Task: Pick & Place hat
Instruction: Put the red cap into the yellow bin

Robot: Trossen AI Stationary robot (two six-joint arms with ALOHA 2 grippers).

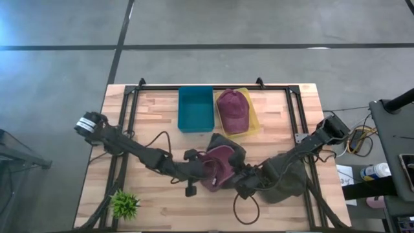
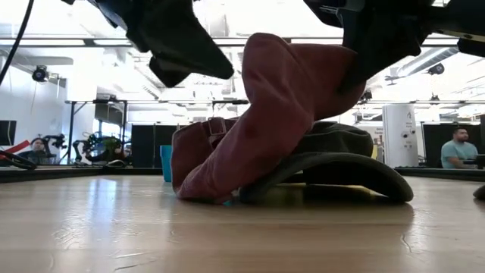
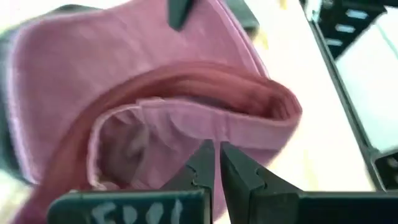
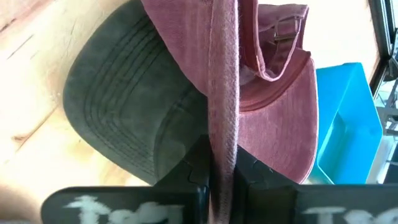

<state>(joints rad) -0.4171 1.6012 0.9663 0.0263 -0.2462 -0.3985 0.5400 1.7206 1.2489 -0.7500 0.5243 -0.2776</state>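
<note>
Nearest thing: the maroon hat (image 2: 265,114), lifted at 1 side, its lower edge on the table (image 2: 242,235).
Left gripper (image 3: 216,149): just short of the hat, fingers (image 3: 239,174) almost together with nothing between.
Right gripper (image 4: 222,158): clamped tight on the hat's crown cloth, which runs straight up out of its jaws.
Hat's place: held by the right gripper only, directly ahead of both, partly draped over a dark green hat (image 2: 333,163) that lies just below the right gripper.
Other things: a 2nd maroon hat (image 1: 233,111) in a yellow bin (image 1: 253,116), beside a teal bin (image 1: 195,109), both beyond the grippers; a small plant (image 1: 125,204) in front of the left arm.
Hedge: how far the left fingers are from the cloth is hard to judge; the gap looks small.
Risk 1: the hat could slip from the right grip, as the left holds nothing.
Risk 2: lifting unevenly might drag the dark hat along, since the 2 overlap.
</note>
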